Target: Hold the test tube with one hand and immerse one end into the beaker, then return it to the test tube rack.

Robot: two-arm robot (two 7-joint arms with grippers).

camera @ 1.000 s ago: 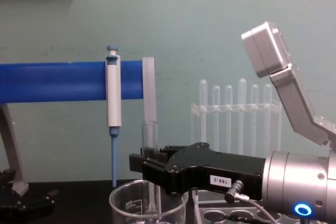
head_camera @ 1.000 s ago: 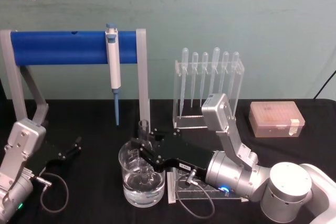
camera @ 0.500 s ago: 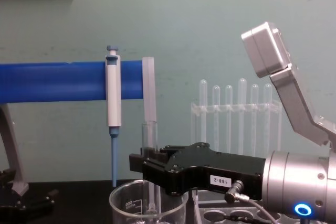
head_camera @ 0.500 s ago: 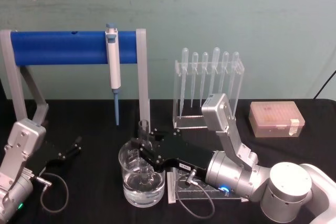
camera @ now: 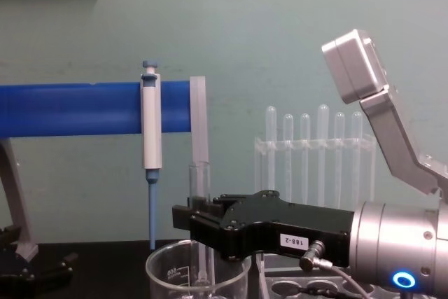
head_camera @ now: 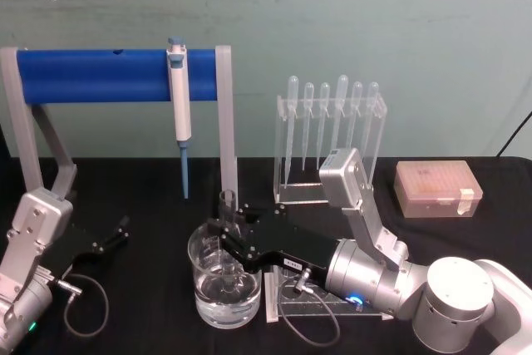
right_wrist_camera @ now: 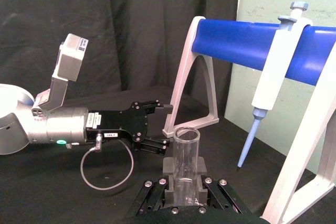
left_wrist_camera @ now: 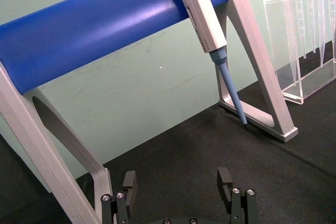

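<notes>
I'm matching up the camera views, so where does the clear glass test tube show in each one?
Head view: clear glass test tube upright in the clear glass beaker, centre-left.
Chest view: tube lower centre, right of the blue-and-white micropipette.
Right wrist view: tube bottom centre.
Left wrist view: faces the micropipette instead.
Shared landmark: the micropipette.

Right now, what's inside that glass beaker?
Clear liquid lies low in the beaker, and the test tube reaches down inside, held upright by the right pincer. The pincer covers the tube's middle; whether its tip touches bottom is unclear.
</notes>
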